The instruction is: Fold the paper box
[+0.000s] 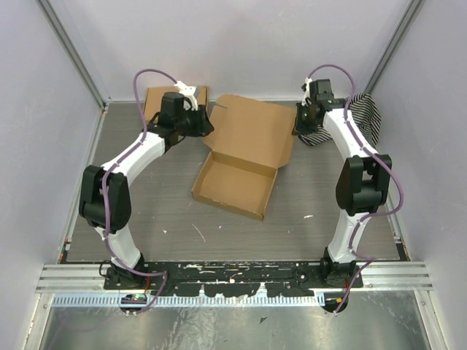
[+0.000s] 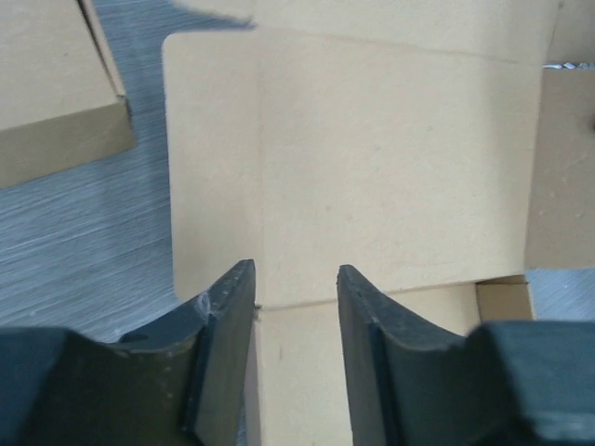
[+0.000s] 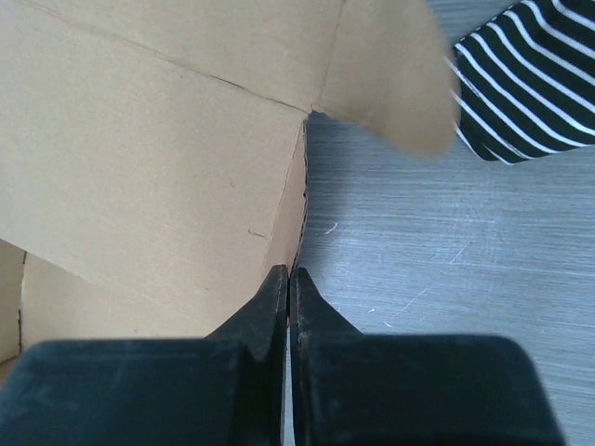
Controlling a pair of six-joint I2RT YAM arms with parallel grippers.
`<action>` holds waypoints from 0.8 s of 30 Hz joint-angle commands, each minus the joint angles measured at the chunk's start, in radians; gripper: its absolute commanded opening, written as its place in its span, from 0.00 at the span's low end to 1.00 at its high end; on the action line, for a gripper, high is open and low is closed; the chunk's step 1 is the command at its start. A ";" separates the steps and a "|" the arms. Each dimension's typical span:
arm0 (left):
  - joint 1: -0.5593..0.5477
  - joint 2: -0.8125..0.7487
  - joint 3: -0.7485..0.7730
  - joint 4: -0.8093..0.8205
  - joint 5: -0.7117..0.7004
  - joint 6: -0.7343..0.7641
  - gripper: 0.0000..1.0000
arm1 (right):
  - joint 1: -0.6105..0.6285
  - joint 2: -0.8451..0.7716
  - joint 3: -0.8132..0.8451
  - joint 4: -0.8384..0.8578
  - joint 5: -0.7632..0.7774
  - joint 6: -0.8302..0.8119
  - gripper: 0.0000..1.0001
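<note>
Top: box (image 1: 244,157) mid-frame on worktop (image 1: 160,211), lid open toward the top edge | Left wrist: left end effector (image 2: 296,279) apart, over a box flap | Right wrist: right end effector (image 3: 289,274) together, tips beside box edge; striped cloth (image 3: 530,74) upper right

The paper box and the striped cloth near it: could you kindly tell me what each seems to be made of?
The paper box looks like plain brown cardboard, matte, with scored fold lines and cut flaps; probably corrugated, though no edge shows that clearly. The striped cloth seems a soft black-and-white fabric, since it lies crumpled in folds.
</note>
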 commanded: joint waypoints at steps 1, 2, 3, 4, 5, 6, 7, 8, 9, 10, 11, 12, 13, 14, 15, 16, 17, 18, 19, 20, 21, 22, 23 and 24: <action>0.003 -0.054 0.091 -0.131 -0.110 0.044 0.55 | 0.013 -0.132 -0.076 0.153 0.054 -0.058 0.01; 0.002 -0.056 0.109 -0.158 -0.137 0.059 0.57 | 0.016 -0.154 -0.105 0.181 0.058 -0.064 0.01; 0.003 -0.057 0.124 -0.185 -0.168 0.074 0.60 | 0.018 -0.178 -0.137 0.212 0.061 -0.072 0.01; 0.003 -0.059 0.143 -0.200 -0.185 0.087 0.62 | 0.022 -0.202 -0.173 0.247 0.064 -0.083 0.01; 0.004 -0.057 0.163 -0.216 -0.196 0.099 0.63 | 0.028 -0.230 -0.211 0.289 0.066 -0.099 0.01; 0.005 -0.053 0.190 -0.234 -0.203 0.111 0.64 | 0.035 -0.269 -0.251 0.333 0.068 -0.119 0.01; 0.006 -0.044 0.219 -0.255 -0.205 0.121 0.65 | 0.043 -0.302 -0.288 0.376 0.074 -0.142 0.01; 0.009 -0.032 0.254 -0.278 -0.203 0.130 0.65 | 0.049 -0.332 -0.327 0.416 0.077 -0.165 0.01; 0.009 -0.019 0.291 -0.302 -0.197 0.139 0.65 | 0.054 -0.357 -0.357 0.453 0.079 -0.185 0.01; 0.008 -0.002 0.330 -0.325 -0.185 0.147 0.65 | 0.058 -0.382 -0.383 0.483 0.079 -0.205 0.01; 0.009 0.015 0.365 -0.346 -0.173 0.155 0.65 | 0.060 -0.403 -0.408 0.507 0.078 -0.220 0.01; 0.010 0.035 0.405 -0.369 -0.158 0.156 0.65 | 0.062 -0.421 -0.424 0.523 0.077 -0.236 0.01; 0.009 0.054 0.441 -0.392 -0.144 0.155 0.65 | 0.063 -0.437 -0.437 0.536 0.074 -0.248 0.01; 0.009 0.074 0.479 -0.411 -0.128 0.150 0.64 | 0.064 -0.448 -0.445 0.540 0.072 -0.258 0.01; 0.009 0.093 0.510 -0.434 -0.108 0.148 0.63 | 0.063 -0.457 -0.449 0.539 0.068 -0.268 0.01; 0.009 0.115 0.544 -0.457 -0.091 0.145 0.62 | 0.064 -0.464 -0.453 0.539 0.067 -0.273 0.01; 0.009 0.126 0.570 -0.482 -0.074 0.143 0.61 | 0.065 -0.469 -0.456 0.539 0.070 -0.274 0.01; 0.009 0.133 0.592 -0.506 -0.063 0.142 0.60 | 0.065 -0.473 -0.455 0.536 0.071 -0.273 0.01; 0.009 0.137 0.608 -0.533 -0.057 0.142 0.59 | 0.065 -0.476 -0.454 0.532 0.070 -0.272 0.01; 0.009 0.137 0.618 -0.557 -0.055 0.141 0.58 | 0.065 -0.479 -0.454 0.531 0.068 -0.271 0.01; 0.009 0.132 0.618 -0.577 -0.056 0.146 0.58 | 0.066 -0.482 -0.454 0.530 0.069 -0.268 0.01; 0.009 0.123 0.612 -0.593 -0.062 0.152 0.58 | 0.067 -0.485 -0.455 0.529 0.068 -0.267 0.01; 0.008 0.113 0.598 -0.605 -0.072 0.158 0.59 | 0.069 -0.489 -0.455 0.528 0.066 -0.269 0.01; 0.009 0.102 0.586 -0.617 -0.081 0.162 0.59 | 0.070 -0.491 -0.456 0.529 0.067 -0.268 0.01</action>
